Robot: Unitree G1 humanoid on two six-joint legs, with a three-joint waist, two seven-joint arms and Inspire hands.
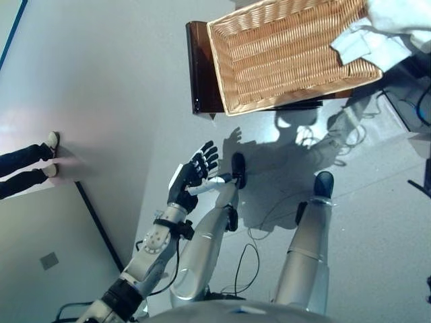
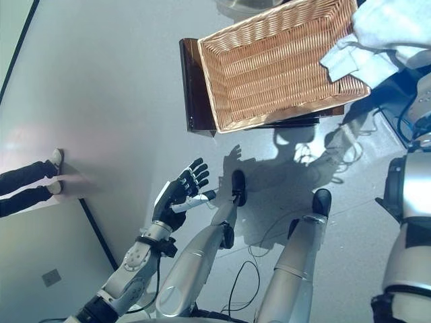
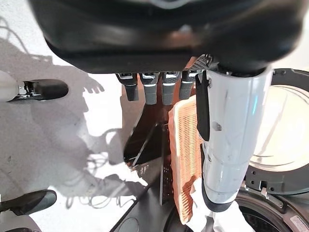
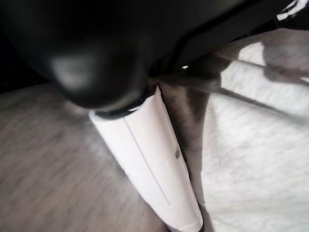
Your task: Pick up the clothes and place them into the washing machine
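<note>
Raised wicker basket (image 1: 289, 54) apparently empty.

Basket (image 1: 283, 57) sits on a stand (image 1: 201, 67). Cloth (image 1: 377, 30) drapes over the basket's right rim. A person's feet (image 1: 50, 155) are far left.

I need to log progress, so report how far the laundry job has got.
Done: the wicker basket looks empty inside. In hand: a white cloth hangs over the basket's far right corner, and the right hand has its thumb pressed into pale fabric, though its fingers are hidden. The left hand hangs open and idle above the floor. Left: getting that cloth into the washing machine, whose door stands open.
</note>
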